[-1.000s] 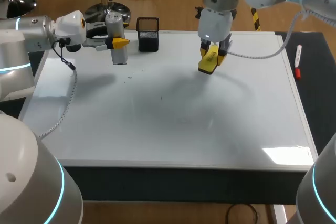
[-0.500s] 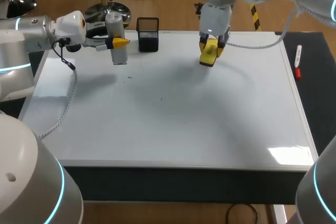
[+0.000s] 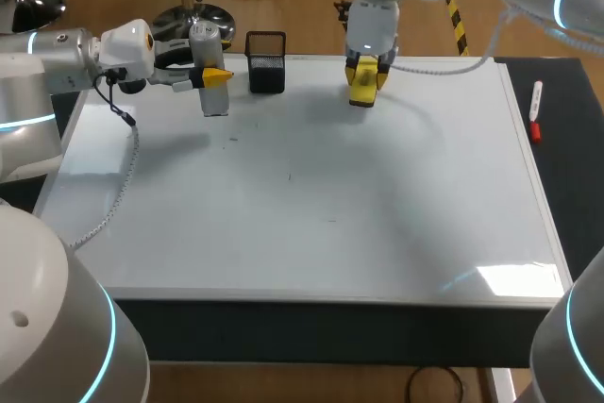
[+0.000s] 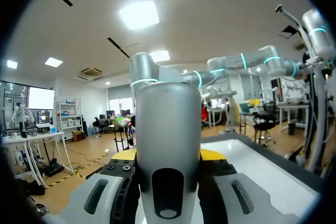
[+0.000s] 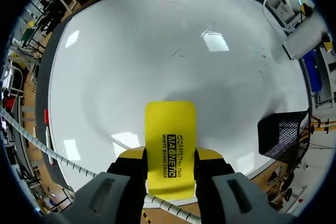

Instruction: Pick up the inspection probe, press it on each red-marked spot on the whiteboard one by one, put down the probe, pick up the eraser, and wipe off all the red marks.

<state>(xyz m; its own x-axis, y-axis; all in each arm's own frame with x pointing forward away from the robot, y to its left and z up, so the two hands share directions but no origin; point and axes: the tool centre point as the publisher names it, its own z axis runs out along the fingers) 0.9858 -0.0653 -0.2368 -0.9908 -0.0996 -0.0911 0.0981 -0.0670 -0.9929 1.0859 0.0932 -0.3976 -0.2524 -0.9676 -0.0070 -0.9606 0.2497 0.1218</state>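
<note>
Whiteboard [image 3: 311,243], near half: nothing red on it. Mid-board has a few tiny specks [image 3: 290,175], too small to tell if they are red residue or just scuffs.

Risk 1: if those specks are leftover marks, they get missed, since the eraser [image 3: 361,93] sits well away from them at the far edge. A wipe that starts there has to travel back toward the near side to cover them.

Risk 2: the right gripper [image 3: 363,82] clamps the eraser by one end only. The wrist view shows the eraser [image 5: 169,124] sticking out long ahead of the right gripper [image 5: 169,156], with fingers narrow on both of its sides. Pressing down on the far end would likely make it pivot or slip in the grip.

Risk 3: the left gripper [image 3: 211,75] is closed on the probe [image 3: 215,99], which is not yet put down and is held upright over the far-left part of the board, just beside the black mesh holder [image 3: 266,63]. A sweep of the right arm toward that side could clip the holder or the probe.

In the left wrist view the probe [image 4: 168,129] is squarely between the fingers, filling the grip.

The red marker [image 3: 535,112] lies off the board on the right and is not involved.
</note>
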